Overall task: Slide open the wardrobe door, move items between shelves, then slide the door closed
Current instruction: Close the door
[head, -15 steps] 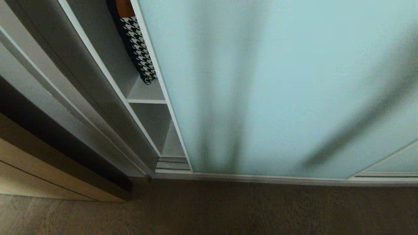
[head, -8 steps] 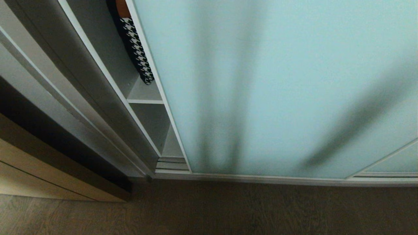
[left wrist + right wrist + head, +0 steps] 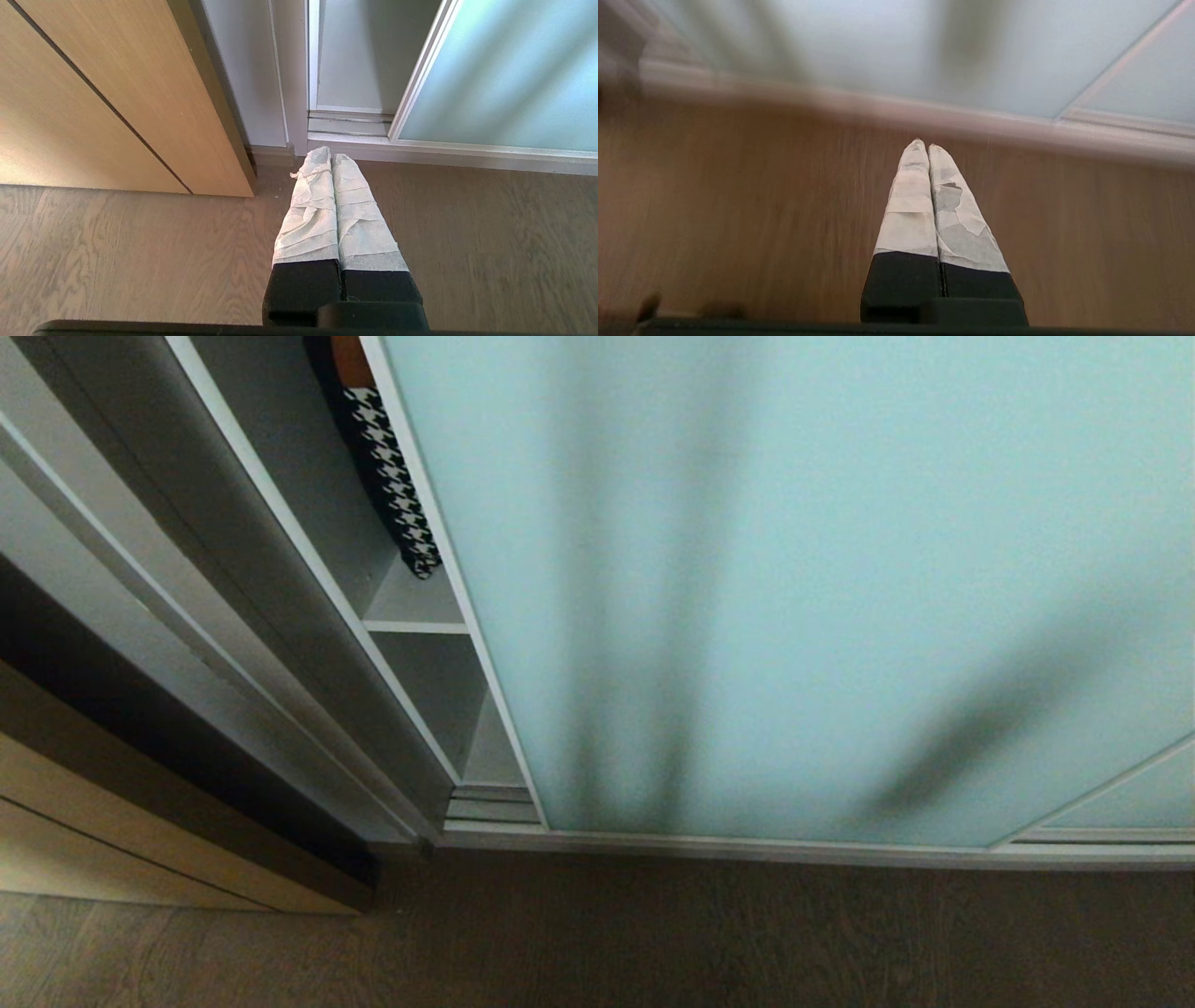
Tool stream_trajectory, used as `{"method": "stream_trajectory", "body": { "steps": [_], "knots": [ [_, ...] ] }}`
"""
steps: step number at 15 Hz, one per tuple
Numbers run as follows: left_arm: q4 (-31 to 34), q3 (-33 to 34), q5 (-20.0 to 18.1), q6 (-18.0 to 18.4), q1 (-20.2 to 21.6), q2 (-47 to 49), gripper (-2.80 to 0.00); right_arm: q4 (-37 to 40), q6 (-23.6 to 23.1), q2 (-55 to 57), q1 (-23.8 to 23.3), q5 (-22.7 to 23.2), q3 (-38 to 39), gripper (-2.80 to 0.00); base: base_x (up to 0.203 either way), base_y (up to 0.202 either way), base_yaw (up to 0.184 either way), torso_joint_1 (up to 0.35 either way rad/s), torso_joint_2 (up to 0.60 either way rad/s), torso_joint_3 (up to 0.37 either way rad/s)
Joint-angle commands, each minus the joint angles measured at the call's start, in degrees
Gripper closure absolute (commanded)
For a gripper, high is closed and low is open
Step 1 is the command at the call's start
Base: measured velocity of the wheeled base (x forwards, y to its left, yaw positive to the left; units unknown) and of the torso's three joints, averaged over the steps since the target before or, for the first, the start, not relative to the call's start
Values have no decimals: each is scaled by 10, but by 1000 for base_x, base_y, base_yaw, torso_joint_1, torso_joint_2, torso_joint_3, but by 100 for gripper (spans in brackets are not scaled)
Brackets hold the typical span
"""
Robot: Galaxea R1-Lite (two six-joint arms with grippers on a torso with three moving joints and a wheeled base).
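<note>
The sliding wardrobe door (image 3: 794,569), frosted pale aqua glass in a slim silver frame, covers most of the wardrobe. Only a narrow gap stays open on its left. In that gap a black-and-white houndstooth piece (image 3: 397,485) hangs down toward a light-grey shelf (image 3: 415,607). The other items are hidden. Neither arm shows in the head view. My left gripper (image 3: 331,156) is shut and empty, pointing forward and a little down by the gap's corner. My right gripper (image 3: 923,143) is also shut and empty, low over the floor in front of the door (image 3: 878,42).
A light tan wooden cabinet (image 3: 112,840) stands left of the wardrobe's grey side wall. A ribbed silver floor track (image 3: 495,803) runs under the door. Brown wood floor (image 3: 653,943) lies in front. A second glass panel (image 3: 1130,798) overlaps at the far right.
The door's left edge has shifted slightly to the left, narrowing the gap and hiding more of the houndstooth piece. The slanting shadow on the door's right side has sunk lower.
</note>
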Motion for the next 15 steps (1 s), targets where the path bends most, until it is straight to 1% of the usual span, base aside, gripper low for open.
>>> {"method": "stream_trajectory", "body": {
  "steps": [1, 3, 4, 5, 8, 10, 15],
  "knots": [
    [0, 0, 0, 0, 0, 1, 0, -88, 6, -14, 0, -6, 43, 0, 0, 0, 0, 0, 0, 0],
    [0, 0, 0, 0, 0, 1, 0, -93, 12, -14, 0, -8, 41, 0, 0, 0, 0, 0, 0, 0],
    [0, 0, 0, 0, 0, 1, 0, -83, 20, -13, 0, -18, 41, 0, 0, 0, 0, 0, 0, 0],
    [0, 0, 0, 0, 0, 1, 0, -87, 25, -14, 0, -39, 41, 0, 0, 0, 0, 0, 0, 0],
    [0, 0, 0, 0, 0, 1, 0, -66, 12, -14, 1, -39, 40, 0, 0, 0, 0, 0, 0, 0],
    [0, 0, 0, 0, 0, 1, 0, -69, 19, -13, 0, -38, 41, 0, 0, 0, 0, 0, 0, 0],
    [0, 0, 0, 0, 0, 1, 0, -69, 19, -13, 0, -38, 41, 0, 0, 0, 0, 0, 0, 0]
  ]
}}
